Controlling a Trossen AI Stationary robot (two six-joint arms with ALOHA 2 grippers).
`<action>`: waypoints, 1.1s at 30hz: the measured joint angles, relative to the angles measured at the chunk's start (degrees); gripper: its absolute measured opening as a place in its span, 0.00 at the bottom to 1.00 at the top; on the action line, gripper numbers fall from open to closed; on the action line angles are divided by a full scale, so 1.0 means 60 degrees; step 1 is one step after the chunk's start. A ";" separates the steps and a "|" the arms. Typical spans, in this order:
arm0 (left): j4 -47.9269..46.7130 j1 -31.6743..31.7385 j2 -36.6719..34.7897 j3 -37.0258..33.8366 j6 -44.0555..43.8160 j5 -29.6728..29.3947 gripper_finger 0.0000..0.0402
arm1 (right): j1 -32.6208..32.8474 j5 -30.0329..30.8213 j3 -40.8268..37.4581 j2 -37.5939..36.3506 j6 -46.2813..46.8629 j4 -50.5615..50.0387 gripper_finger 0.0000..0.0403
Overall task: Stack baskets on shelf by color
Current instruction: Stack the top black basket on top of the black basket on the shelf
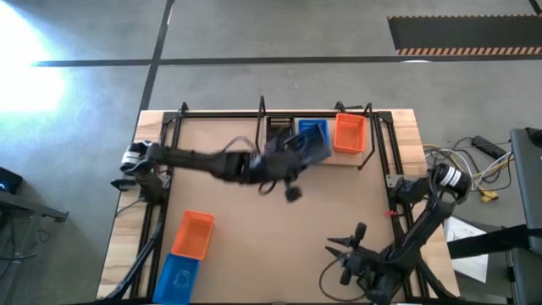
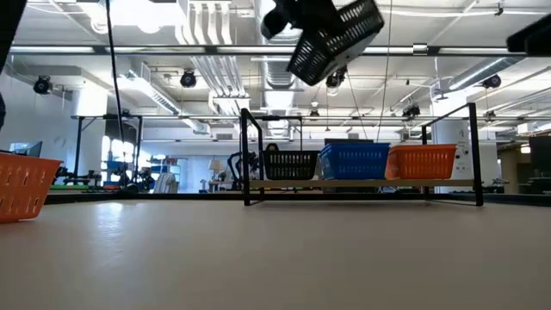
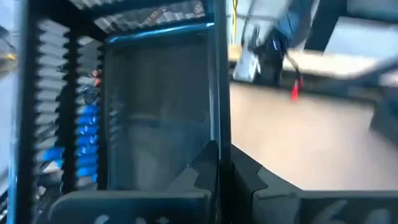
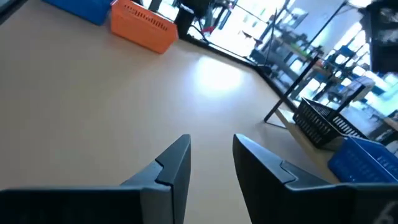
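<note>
The work surface is a light wooden table point(image 1: 279, 229) standing on a grey concrete floor point(image 1: 254, 34) crossed by dark lines. In the low view the room behind is a bright industrial hall with ceiling ducts and racks.

At the table's far edge stands the low shelf point(image 2: 362, 183), a pale board in a thin black wire frame. On it sit a black perforated plastic basket point(image 2: 290, 164), a blue perforated basket point(image 2: 355, 160) and an orange perforated basket point(image 2: 422, 161), side by side.

The left gripper point(image 1: 288, 157) reaches over the shelf, its jaws pinching the rim of a second black perforated basket point(image 2: 336, 39), which hangs tilted in the air above the shelf.

The right gripper point(image 4: 211, 165) waits low at the near right corner, jaws spread, holding nothing.

At the near left lie another orange basket point(image 1: 194, 234) and another blue basket point(image 1: 176, 277), end to end.
</note>
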 joint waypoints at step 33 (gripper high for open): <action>-0.5819 0.2590 0.3766 0.4205 -0.4125 -0.0739 0.00 | 0.0259 0.0805 0.0033 0.0891 0.0975 0.0427 0.28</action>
